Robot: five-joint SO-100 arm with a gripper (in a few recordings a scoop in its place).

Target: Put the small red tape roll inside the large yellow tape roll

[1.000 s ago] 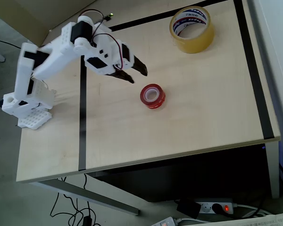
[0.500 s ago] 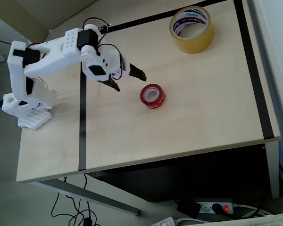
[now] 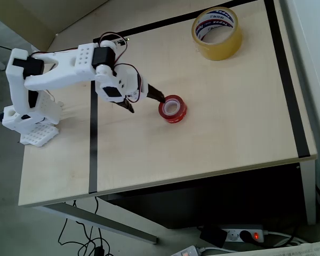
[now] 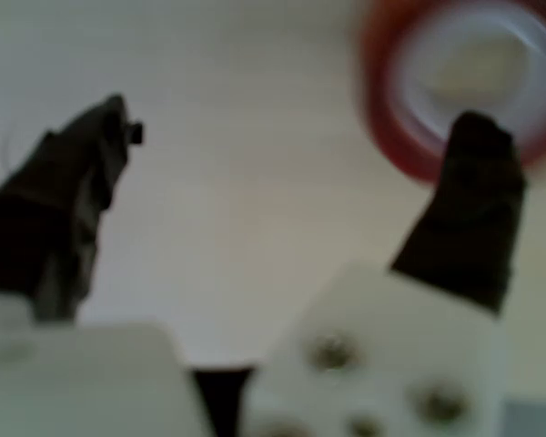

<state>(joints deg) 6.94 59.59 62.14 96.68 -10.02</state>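
Observation:
The small red tape roll point(image 3: 173, 109) lies flat near the middle of the wooden table, white core up. In the wrist view the red tape roll point(image 4: 391, 137) is blurred at top right, partly behind one dark finger point(image 4: 469, 209). My white arm reaches in from the left; its gripper point(image 3: 145, 101) is open, low over the table, with one dark fingertip at the roll's left rim and the other to the left on bare wood. The large yellow tape roll point(image 3: 217, 33) stands at the far right of the table, well away from the gripper.
Black tape lines point(image 3: 93, 154) cross the table on the left, along the back and down the right side. The arm's white base point(image 3: 29, 120) is clamped at the left edge. Power strips point(image 3: 240, 234) and cables lie on the floor below the front edge.
The gripper has dropped and moved toward the red roll, its fingers spreading; one fingertip now reaches the roll's left rim. Neither roll has moved.

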